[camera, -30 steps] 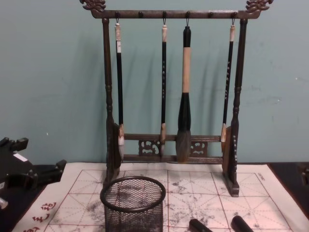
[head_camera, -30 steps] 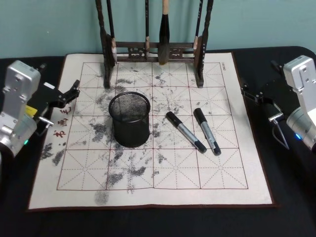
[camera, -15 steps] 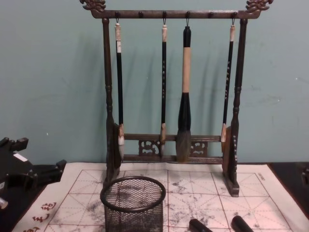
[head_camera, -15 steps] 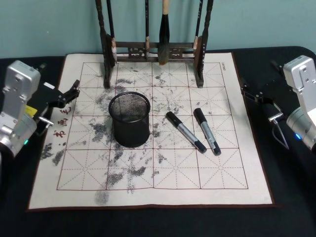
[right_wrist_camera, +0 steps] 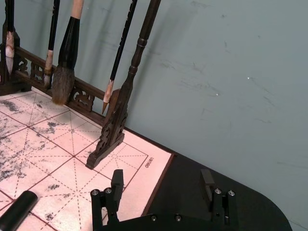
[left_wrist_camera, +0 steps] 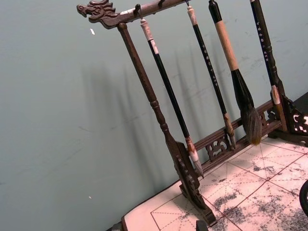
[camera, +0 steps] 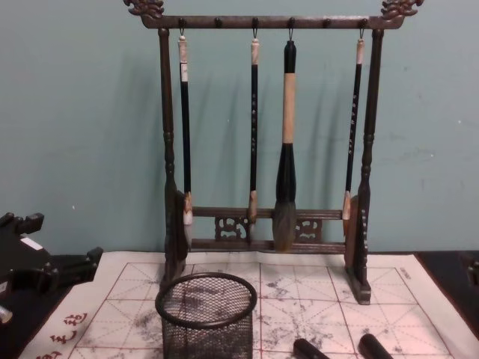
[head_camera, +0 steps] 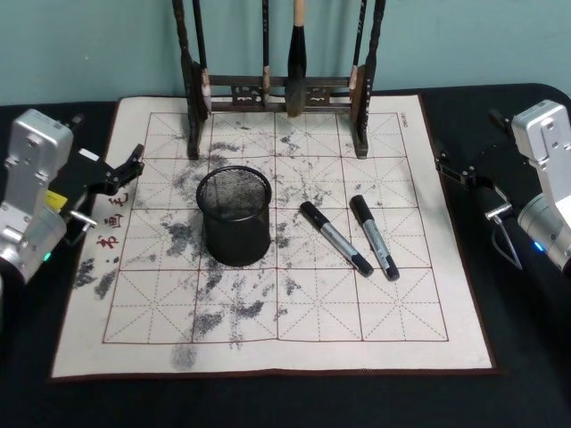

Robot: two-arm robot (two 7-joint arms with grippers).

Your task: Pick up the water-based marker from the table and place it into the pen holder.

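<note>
**Markers not yet picked, both grippers waiting apart from the pen holder**

The task was at its first step: nothing had been grasped. The pen holder stood upright on the ink-stained mat, in front of the brush rack, and I could see no pen inside it. Two markers lay flat on the mat to the right of the pen holder, parallel and close to each other but not touching. The nearer marker was just beside the holder and the farther marker was one place more to the right. I could not tell from the pictures which of them was the water-based one.

The left gripper hung well to the left of the pen holder, at the mat's edge, with its fingers apart and empty. The right gripper was well to the right of the pen holder, beyond both markers, with its jaws also spread and holding nothing.

In my judgement the next move belonged to the right arm, which was closer to the markers. It would need to come over one marker, turn the jaws across the barrel, go down and close at the middle. The neighbour marker left little room for a finger, so it might be pushed.
</note>
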